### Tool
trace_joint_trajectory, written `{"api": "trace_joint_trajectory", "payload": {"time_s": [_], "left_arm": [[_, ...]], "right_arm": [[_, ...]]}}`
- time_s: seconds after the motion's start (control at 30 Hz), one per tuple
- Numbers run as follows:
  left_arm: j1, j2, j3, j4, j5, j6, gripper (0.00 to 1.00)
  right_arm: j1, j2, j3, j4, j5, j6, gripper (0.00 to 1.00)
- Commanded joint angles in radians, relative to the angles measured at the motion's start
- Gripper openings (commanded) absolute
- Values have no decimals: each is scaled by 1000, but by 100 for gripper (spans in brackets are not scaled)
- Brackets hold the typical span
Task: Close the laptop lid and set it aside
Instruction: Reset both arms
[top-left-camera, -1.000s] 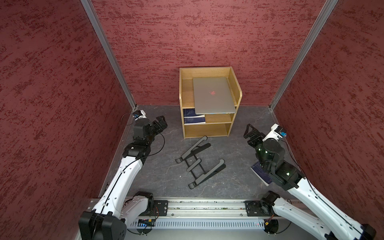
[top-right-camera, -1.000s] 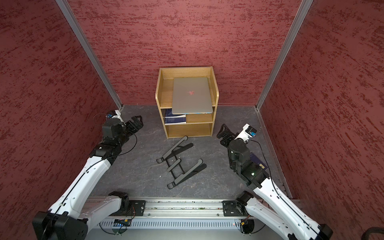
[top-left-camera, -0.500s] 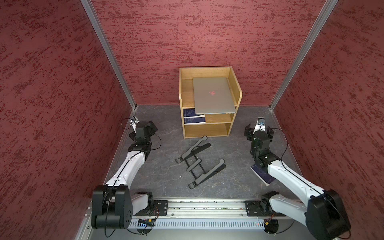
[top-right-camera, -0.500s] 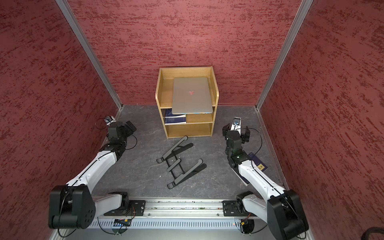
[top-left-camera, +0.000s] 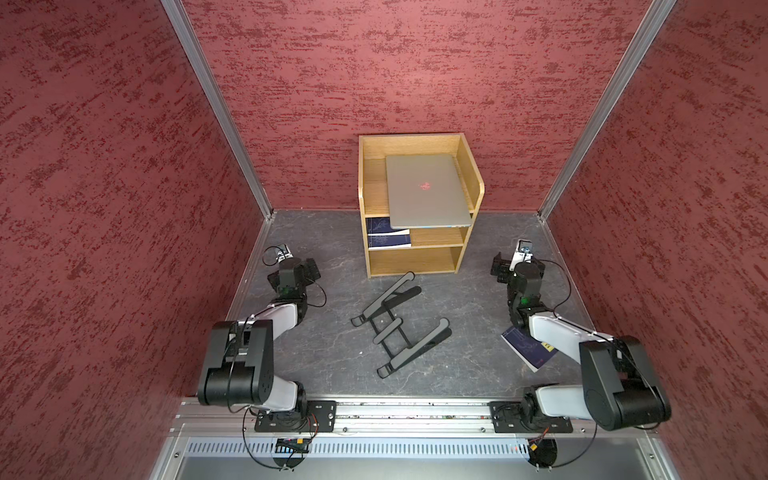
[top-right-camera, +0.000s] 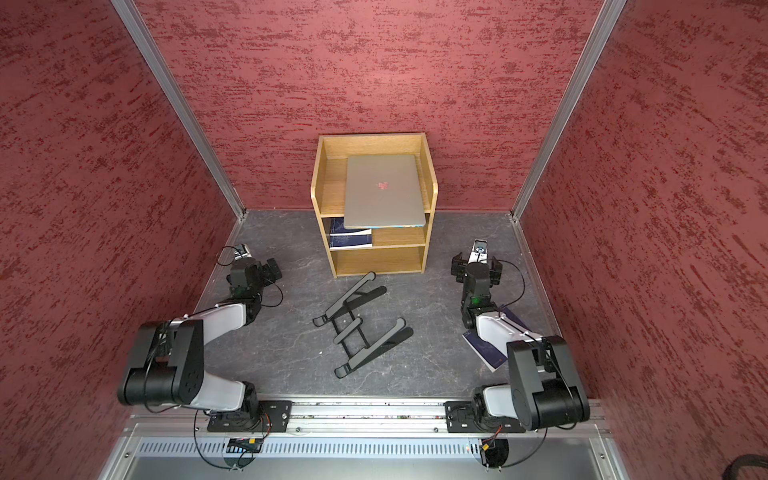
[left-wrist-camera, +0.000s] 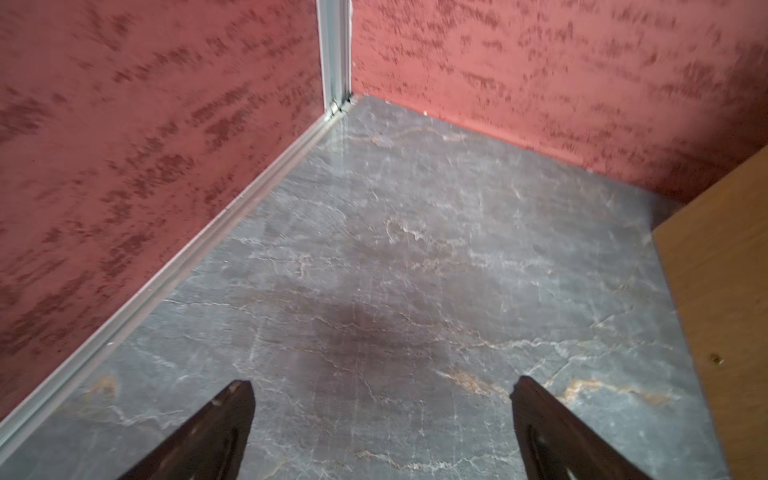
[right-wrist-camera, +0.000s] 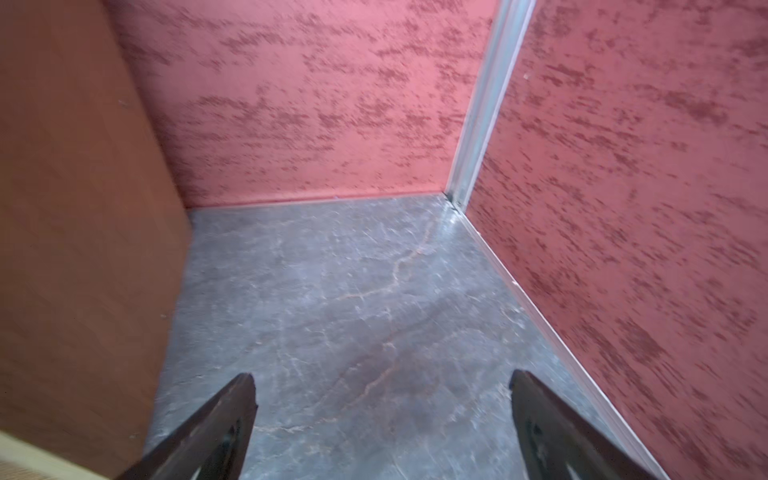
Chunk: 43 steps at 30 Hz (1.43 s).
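Laptop is found on the top deck of the wooden shelf unit against the back wall. It is tucked toward the unit's right side wall, with its near edge poking out over the front, as seen in both top views. The laptop lid is shut flat, silver side up with a reddish logo in the middle. So the closing bit looks done, and the whole thing reads as already set aside.

Handling-wise, a stiff, thin slab is to be expected. It's probably heavy for small jaws and slippery, being smooth aluminium, and the screen inside shouldn't be squeezed hard. If it had to be lifted again, the overhanging near edge would probably be the spot, pinched across the thickness. Two grips spread apart would be better, so it isn't levered out.

The long axis is judged to run front to back, roughly square with the shelf. Which end has the hinge can't be told.

The left gripper and right gripper are both spread wide with nothing between the fingers. They are held low over the grey tabletop on either side of the shelf, well apart from the laptop. A black folding stand lies mid-table.
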Motion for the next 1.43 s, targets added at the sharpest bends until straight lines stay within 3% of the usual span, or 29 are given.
{"api": "trace_joint_trajectory", "payload": {"time_s": [0.0, 0.1, 0.23, 0.37, 0.57, 1.4], "left_arm": [[-13, 17, -16, 103, 103, 77, 100], [-23, 8, -90, 237, 165, 116, 100], [-22, 5, -130, 311, 187, 123, 100], [-14, 58, -210, 513, 253, 144, 100], [-23, 50, -193, 471, 224, 140, 100], [-35, 51, -198, 483, 202, 146, 100]], "right_arm": [[-11, -43, -31, 44, -117, -12, 98], [-13, -26, -71, 42, -104, 13, 98], [-12, 44, -162, 254, -128, -3, 99], [-17, 140, -132, 300, -142, -1, 98], [-78, 191, -105, 269, -287, 21, 98], [-81, 192, -113, 287, -296, 21, 99]]}}
